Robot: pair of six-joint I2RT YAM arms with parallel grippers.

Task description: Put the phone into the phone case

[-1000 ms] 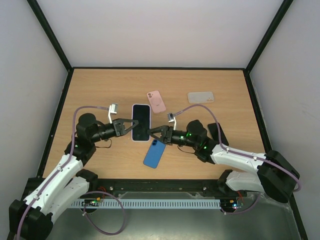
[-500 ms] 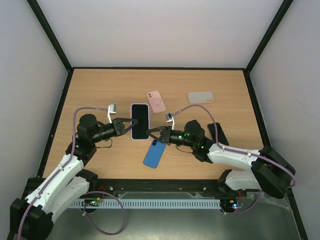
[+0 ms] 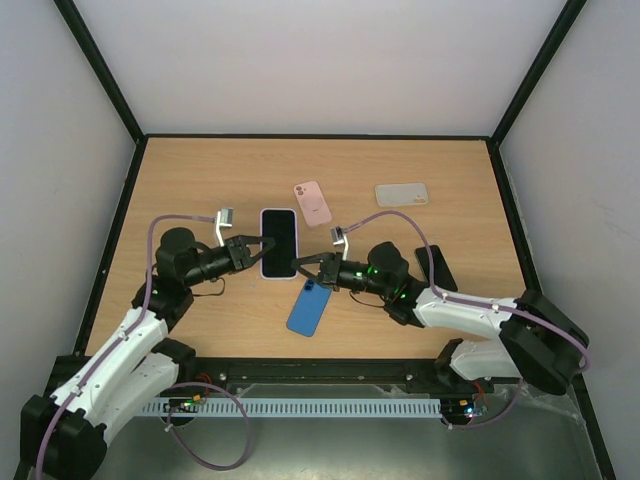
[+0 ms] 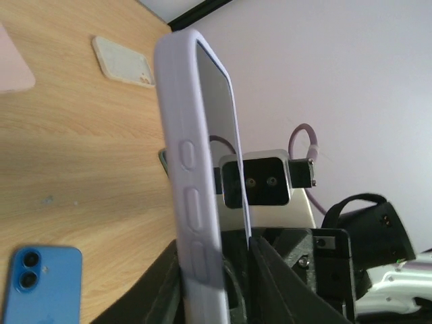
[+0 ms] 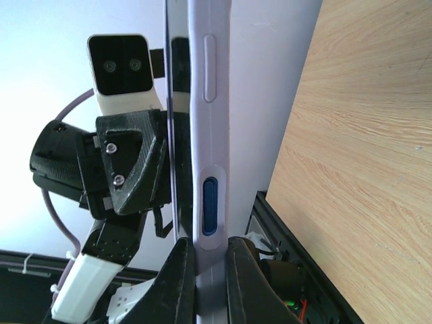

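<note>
The surface (image 3: 200,180) is pale wood-grain laminate with a faint sheen. The lilac case (image 4: 191,202) looks like smooth, matt, soft plastic. The phone (image 3: 280,238) in it has a glossy black glass face that mirrors. The left claw (image 3: 258,250) and right claw (image 3: 300,264) are matt black plastic. The blue phone (image 3: 309,306) has a satin back.

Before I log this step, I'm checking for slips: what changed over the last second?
The lilac-cased phone, clamped in the right claw, shifted slightly left. The right claw closed on it and the left claw began to open; blue phone and clear case stayed put.
</note>
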